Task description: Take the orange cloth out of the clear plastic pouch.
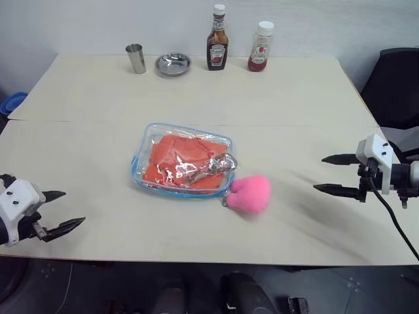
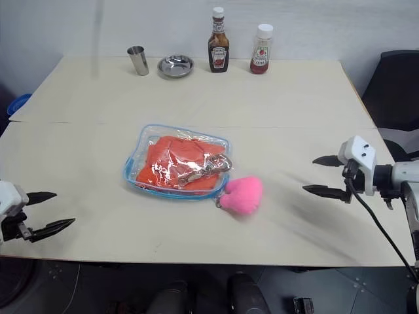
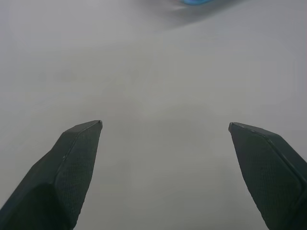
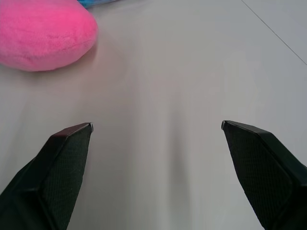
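A pale beige table [image 1: 98, 98] stood against a plain white wall, and along its far edge were a steel cup [image 1: 136, 58], a small steel bowl [image 1: 173, 64], a dark sauce bottle [image 1: 217, 40] and a red ketchup bottle [image 1: 260, 47]. From the head camera, the clear plastic pouch [image 1: 145, 139] lay flat near the middle of the table with the orange cloth [image 1: 186, 160] folded inside it, and its pink pom-pom [image 1: 249, 193] rested on the table just beside the pouch's near right corner. The left gripper [image 1: 61, 210] hovered over the near left edge, well apart from the pouch, its jaws spread wide and empty. The right gripper [image 1: 330, 174] hung off to the right, also wide apart and holding nothing.

In the left wrist view, the two black fingers [image 3: 72, 163] framed bare tabletop, with only a sliver of the pouch's blue trim [image 3: 196, 2] far ahead.

In the right wrist view, the spread fingers [image 4: 62, 163] pointed over bare table toward the pom-pom [image 4: 43, 33].

The reach seemed not yet begun. To do it well, I would guess one gripper should pin the pouch by its trim or pom-pom while the other finds the opening. Whether the zipper was open I could not tell; crinkled plastic hid it.
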`<action>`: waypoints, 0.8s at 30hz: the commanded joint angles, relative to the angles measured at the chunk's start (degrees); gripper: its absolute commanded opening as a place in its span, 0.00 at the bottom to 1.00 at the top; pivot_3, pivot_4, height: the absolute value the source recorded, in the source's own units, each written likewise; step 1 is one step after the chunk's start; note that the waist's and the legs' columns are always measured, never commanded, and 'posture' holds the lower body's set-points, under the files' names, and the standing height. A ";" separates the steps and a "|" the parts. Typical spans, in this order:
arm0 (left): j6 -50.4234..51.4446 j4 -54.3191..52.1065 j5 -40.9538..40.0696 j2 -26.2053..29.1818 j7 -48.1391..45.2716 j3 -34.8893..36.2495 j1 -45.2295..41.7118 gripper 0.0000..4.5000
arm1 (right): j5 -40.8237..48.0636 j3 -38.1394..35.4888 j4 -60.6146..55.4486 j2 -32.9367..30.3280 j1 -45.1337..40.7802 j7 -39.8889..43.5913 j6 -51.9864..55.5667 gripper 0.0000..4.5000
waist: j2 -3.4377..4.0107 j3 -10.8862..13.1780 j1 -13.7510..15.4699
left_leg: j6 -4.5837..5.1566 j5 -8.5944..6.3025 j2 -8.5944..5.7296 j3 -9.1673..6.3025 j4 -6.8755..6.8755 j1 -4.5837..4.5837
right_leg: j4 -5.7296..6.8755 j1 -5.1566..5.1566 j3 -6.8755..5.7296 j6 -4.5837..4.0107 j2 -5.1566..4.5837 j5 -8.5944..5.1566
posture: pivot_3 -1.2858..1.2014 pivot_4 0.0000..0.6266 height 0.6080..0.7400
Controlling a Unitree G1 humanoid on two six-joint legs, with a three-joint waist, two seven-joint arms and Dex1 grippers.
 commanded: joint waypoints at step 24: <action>4.65 -2.85 -2.35 -1.37 0.92 -2.06 -3.48 1.00 | 4.66 -5.07 -7.82 0.09 3.57 -5.30 5.77 1.00 | 0.04 0.02 -0.75 | -0.01 0.01 0.00 -0.03 0.02 0.00 | 0.06 0.00 -0.02 0.00 0.00 0.00 | 0.52 0.24 1.00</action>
